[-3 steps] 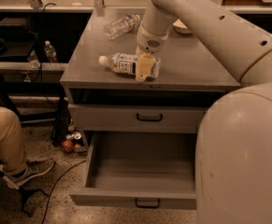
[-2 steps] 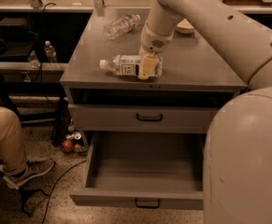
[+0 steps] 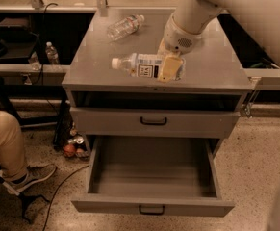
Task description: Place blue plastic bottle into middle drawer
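The blue plastic bottle [image 3: 140, 66] is held on its side above the grey cabinet top [image 3: 91, 57], white cap to the left. My gripper [image 3: 170, 61] comes down from the upper right and sits over the bottle's base end. One yellowish finger [image 3: 171, 69] lies against the near side and the other is behind the bottle, so the gripper is closed around it. The bottle is lifted off the top. The middle drawer [image 3: 106, 206] is pulled fully open below and looks empty inside.
A smaller crinkled clear bottle [image 3: 125, 26] lies at the back of the cabinet top. The upper drawer [image 3: 110, 121] is closed. A seated person's leg and shoe [image 3: 14, 162] are at the left. Cans and clutter [image 3: 72, 146] lie on the floor by the cabinet.
The arm has leaned slightly right. The gripper stays at the bottle's base end, and the bottle is now lifted above the cabinet top.
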### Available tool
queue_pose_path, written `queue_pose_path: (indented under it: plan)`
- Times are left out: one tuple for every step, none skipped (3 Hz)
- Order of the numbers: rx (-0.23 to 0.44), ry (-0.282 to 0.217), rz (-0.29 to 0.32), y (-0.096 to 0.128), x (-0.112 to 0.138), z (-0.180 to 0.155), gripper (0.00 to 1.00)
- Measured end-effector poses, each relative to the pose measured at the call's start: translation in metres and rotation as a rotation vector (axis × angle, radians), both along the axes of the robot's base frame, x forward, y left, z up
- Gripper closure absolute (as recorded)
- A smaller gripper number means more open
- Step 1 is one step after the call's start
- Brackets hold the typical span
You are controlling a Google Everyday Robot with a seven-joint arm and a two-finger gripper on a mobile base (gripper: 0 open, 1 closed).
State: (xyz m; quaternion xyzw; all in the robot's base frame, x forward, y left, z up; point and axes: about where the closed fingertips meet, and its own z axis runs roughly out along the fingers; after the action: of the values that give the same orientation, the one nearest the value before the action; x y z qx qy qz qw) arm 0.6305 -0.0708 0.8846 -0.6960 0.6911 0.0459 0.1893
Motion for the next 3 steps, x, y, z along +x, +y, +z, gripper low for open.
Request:
queue_pose_path:
  plan:
    - [-0.026, 0.042, -0.011, -0.035, -0.052, -0.002, 1.00]
    - [-0.026, 0.042, -0.011, -0.035, -0.052, -0.002, 1.00]
    - [-0.014, 0.056, -0.008, -0.044, -0.058, -0.026, 1.00]
